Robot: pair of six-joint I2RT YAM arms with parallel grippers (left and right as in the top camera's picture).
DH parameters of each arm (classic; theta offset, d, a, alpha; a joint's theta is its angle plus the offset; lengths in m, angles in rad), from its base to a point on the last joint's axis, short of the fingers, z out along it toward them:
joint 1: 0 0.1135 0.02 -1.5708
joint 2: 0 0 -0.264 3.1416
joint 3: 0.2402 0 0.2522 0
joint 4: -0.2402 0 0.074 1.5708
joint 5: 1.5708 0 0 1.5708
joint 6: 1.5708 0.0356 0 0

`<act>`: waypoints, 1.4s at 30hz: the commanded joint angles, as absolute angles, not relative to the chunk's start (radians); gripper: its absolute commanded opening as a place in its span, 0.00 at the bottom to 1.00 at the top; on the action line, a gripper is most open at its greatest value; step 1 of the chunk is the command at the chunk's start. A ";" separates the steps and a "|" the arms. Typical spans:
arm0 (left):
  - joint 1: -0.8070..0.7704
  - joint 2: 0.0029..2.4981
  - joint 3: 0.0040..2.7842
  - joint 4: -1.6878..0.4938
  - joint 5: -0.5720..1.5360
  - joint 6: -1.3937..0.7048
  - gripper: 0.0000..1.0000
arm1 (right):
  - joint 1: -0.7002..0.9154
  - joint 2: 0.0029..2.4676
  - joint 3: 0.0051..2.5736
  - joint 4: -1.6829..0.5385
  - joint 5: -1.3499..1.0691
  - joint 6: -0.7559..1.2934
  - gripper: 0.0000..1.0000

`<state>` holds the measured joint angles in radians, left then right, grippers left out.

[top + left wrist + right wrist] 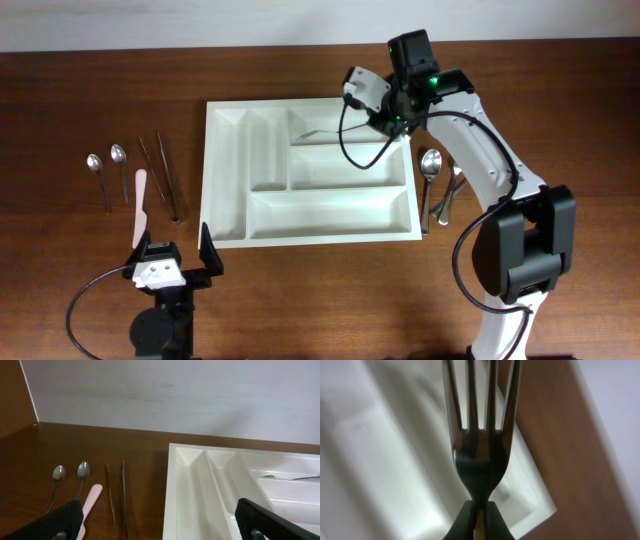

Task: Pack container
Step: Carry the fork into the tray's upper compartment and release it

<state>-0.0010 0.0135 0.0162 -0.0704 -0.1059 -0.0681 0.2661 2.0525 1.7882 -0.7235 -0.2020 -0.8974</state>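
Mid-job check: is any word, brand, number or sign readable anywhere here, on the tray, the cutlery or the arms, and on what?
None can be read.
The container is plain white, no mark showing.
The fork in the right gripper shows no stamp on the side in view.
The spoons are too small to tell.
The green light on the right arm is a lamp, not a sign.
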 commanded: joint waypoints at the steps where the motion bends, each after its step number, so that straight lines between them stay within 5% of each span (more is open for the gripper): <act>1: -0.006 0.006 0.009 -0.068 -0.113 -0.059 0.99 | 0.294 2.067 1.799 -0.655 -0.254 -0.998 0.04; 13: -0.006 0.006 0.009 -0.068 -0.113 -0.059 0.99 | 0.316 2.152 1.799 -0.576 -0.281 -0.987 0.04; 14: -0.006 0.006 0.009 -0.068 -0.113 -0.059 0.99 | 0.318 2.156 1.799 -0.577 -0.281 -0.986 0.07; 17: -0.006 0.006 0.009 -0.068 -0.113 -0.059 0.99 | 0.327 2.162 1.799 -0.579 -0.279 -0.969 0.43; 19: -0.006 0.006 0.009 -0.068 -0.113 -0.059 0.99 | 0.335 2.158 1.802 -0.579 -0.276 -0.932 0.45; 24: -0.006 0.006 0.009 -0.068 -0.113 -0.059 0.99 | 0.334 2.110 1.842 -0.624 -0.153 -0.668 0.49; 31: -0.006 0.006 0.009 -0.068 -0.113 -0.059 0.99 | 0.238 2.000 1.951 -0.955 -0.051 -0.310 0.64; 42: -0.006 0.006 0.009 -0.068 -0.113 -0.059 0.99 | -0.100 1.988 1.872 -1.177 -0.146 0.143 0.62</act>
